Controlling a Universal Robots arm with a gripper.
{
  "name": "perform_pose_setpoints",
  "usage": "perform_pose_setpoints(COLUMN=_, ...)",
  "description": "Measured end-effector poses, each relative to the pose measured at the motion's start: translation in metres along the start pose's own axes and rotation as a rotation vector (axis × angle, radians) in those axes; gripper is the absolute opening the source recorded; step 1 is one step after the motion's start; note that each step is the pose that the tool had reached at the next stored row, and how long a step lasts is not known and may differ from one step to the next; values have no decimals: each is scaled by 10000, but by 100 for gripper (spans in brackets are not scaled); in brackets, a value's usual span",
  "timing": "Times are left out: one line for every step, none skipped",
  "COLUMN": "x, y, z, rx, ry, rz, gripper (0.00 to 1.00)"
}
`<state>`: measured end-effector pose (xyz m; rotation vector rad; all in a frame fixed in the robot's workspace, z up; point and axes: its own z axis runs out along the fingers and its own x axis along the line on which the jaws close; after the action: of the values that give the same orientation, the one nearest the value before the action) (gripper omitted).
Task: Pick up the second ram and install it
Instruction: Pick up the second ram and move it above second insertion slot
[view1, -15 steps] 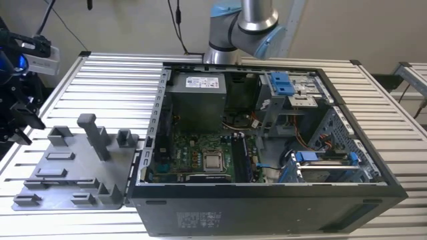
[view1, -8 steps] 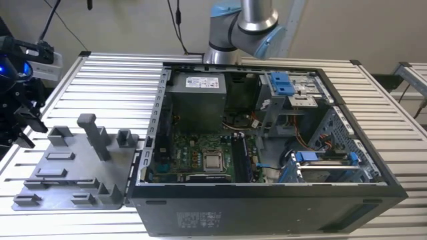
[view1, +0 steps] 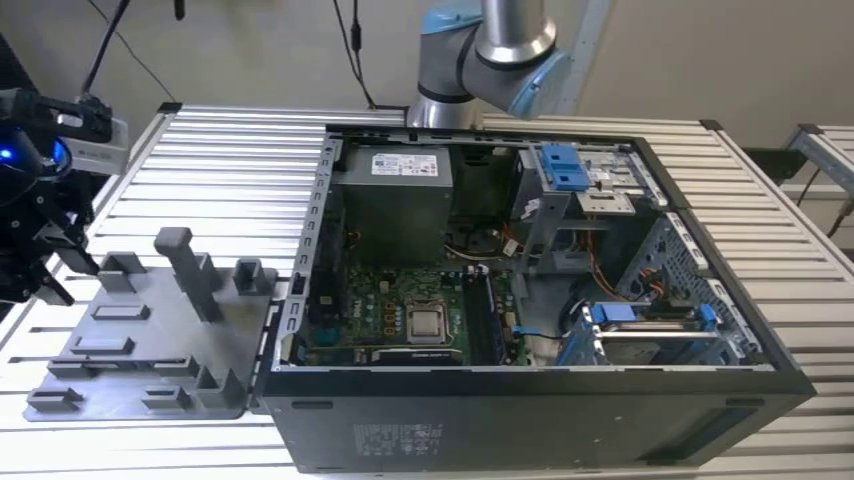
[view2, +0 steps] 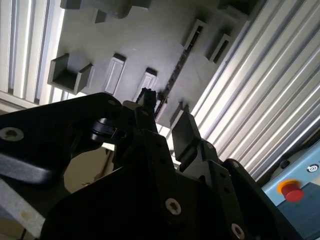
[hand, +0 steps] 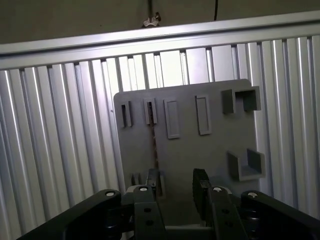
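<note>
Black two-finger gripper (hand: 177, 179): jaws apart, empty, above grey plastic tray (hand: 240, 135). Second ram (hand: 154, 147), thin dark stick: edge-up in tray slots, likely for side grasp.

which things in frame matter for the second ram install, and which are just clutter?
Job: the second ram, on edge in the grey fixture tray; open gripper near it; open computer case; motherboard.
Lying about: power supply; processor socket; blue drive brackets; red button; ribbed table.
</note>
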<state>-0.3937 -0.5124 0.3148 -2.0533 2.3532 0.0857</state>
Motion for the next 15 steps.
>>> perform_pose_setpoints(x=12, y=-2, z=11, rx=0, ry=-5, rz=-5, gripper=42)
perform_pose_setpoints(x=25, y=-4, z=23, rx=-2, ry=-10, rz=-9, gripper=42)
perform_pose_setpoints(x=36, y=-6, z=37, rx=-2, ry=-17, rz=-13, gripper=42)
perform_pose_setpoints(x=40, y=-7, z=53, rx=-1, ry=-30, rz=-20, gripper=42)
perform_pose_setpoints(x=42, y=-7, z=67, rx=3, ry=-50, rz=-30, gripper=42)
perform_pose_setpoints(x=44, y=-7, z=79, rx=6, ry=-69, rz=-48, gripper=42)
perform_pose_setpoints(x=45, y=-8, z=93, rx=9, ry=-85, rz=-64, gripper=42)
perform_pose_setpoints(x=46, y=-9, z=108, rx=10, ry=-101, rz=-81, gripper=42)
perform_pose_setpoints(x=47, y=-9, z=123, rx=9, ry=-112, rz=-94, gripper=42)
perform_pose_setpoints(x=47, y=-9, z=136, rx=10, ry=-116, rz=-108, gripper=42)
perform_pose_setpoints(x=48, y=-10, z=147, rx=8, ry=-115, rz=-123, gripper=42)
perform_pose_setpoints(x=48, y=-10, z=158, rx=7, ry=-116, rz=-137, gripper=42)
perform_pose_setpoints(x=49, y=-11, z=168, rx=7, ry=-115, rz=-154, gripper=42)
perform_pose_setpoints(x=50, y=-11, z=177, rx=6, ry=-115, rz=-169, gripper=42)
perform_pose_setpoints(x=50, y=-11, z=186, rx=5, ry=-114, rz=-183, gripper=42)
